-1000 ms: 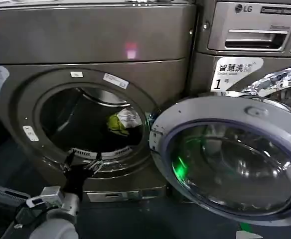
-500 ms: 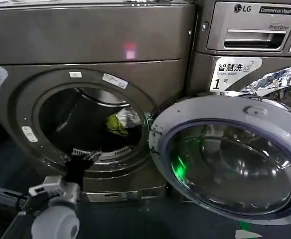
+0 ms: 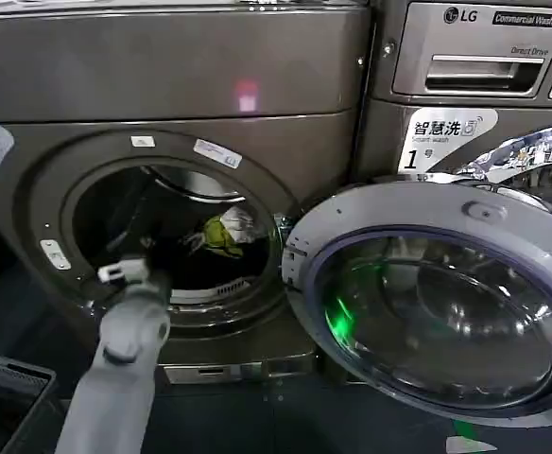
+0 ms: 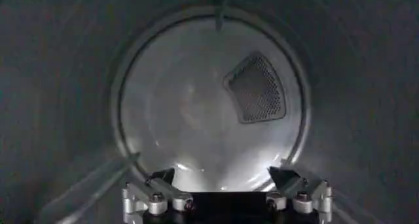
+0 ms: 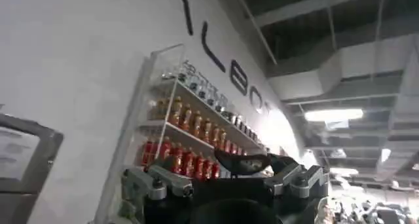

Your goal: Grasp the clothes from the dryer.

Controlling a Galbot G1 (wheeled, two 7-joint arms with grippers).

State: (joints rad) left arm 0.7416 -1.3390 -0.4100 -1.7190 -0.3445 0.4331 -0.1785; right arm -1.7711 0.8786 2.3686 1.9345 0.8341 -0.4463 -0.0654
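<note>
Left gripper (image 3: pixel 193 244) inside the dryer (image 3: pixel 172 85) drum, fingers spread, nothing pinched.

Reaching through the round mouth from the near left — clothes (image 3: pixel 227 233) lying just to its right on the drum floor, yellow-green with a white-grey piece. Door (image 3: pixel 427 293) swung wide open to the right. Right gripper (image 5: pixel 226 173) parked away from the machine, fingers closed, facing a shelf of bottles (image 5: pixel 190 130).
</note>
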